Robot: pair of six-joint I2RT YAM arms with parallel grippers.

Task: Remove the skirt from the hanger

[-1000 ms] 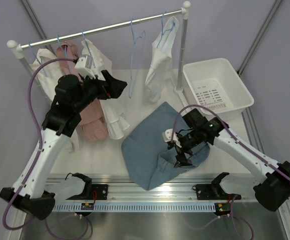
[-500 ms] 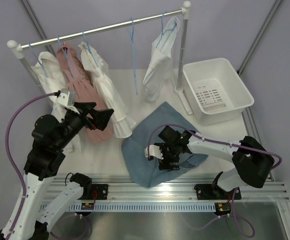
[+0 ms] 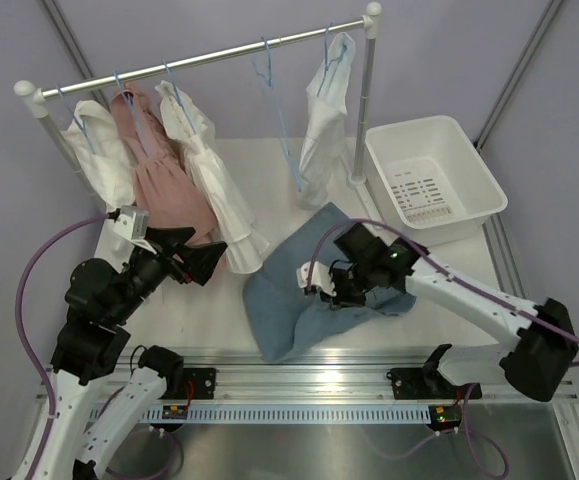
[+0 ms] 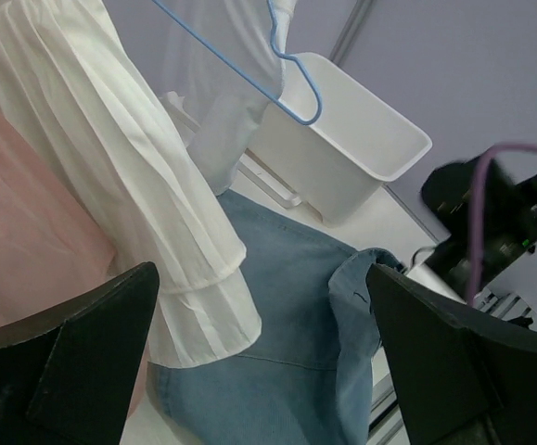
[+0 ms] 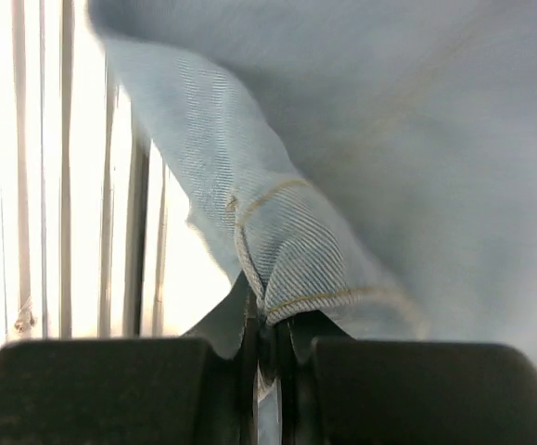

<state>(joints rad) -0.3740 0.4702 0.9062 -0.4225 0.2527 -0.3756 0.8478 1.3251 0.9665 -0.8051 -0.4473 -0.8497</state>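
Note:
The blue denim skirt [image 3: 281, 305] lies crumpled on the white table, off the hanger. An empty blue wire hanger [image 3: 272, 85] hangs on the rail, also in the left wrist view as the hanger [image 4: 291, 88]. My right gripper [image 3: 331, 288] is shut on a seamed fold of the skirt [image 5: 389, 139], pinched between the jaws of the gripper [image 5: 270, 338]. My left gripper [image 3: 209, 258] hovers open at the left, beside a white pleated garment [image 4: 138, 185]; nothing sits between its fingers, and the skirt [image 4: 287, 306] shows beyond the gripper [image 4: 261, 371].
A clothes rail [image 3: 199, 62] spans the back with a pink dress [image 3: 164, 180] and white garments [image 3: 324, 110] on hangers. A white bin [image 3: 431, 180] stands at the right. The rail's right post [image 3: 366, 100] rises between the bin and the garments.
My right gripper closed on a skirt fold and drew it up, bunching the cloth. The left arm dropped away from the rail toward the near left. The empty hanger swings.

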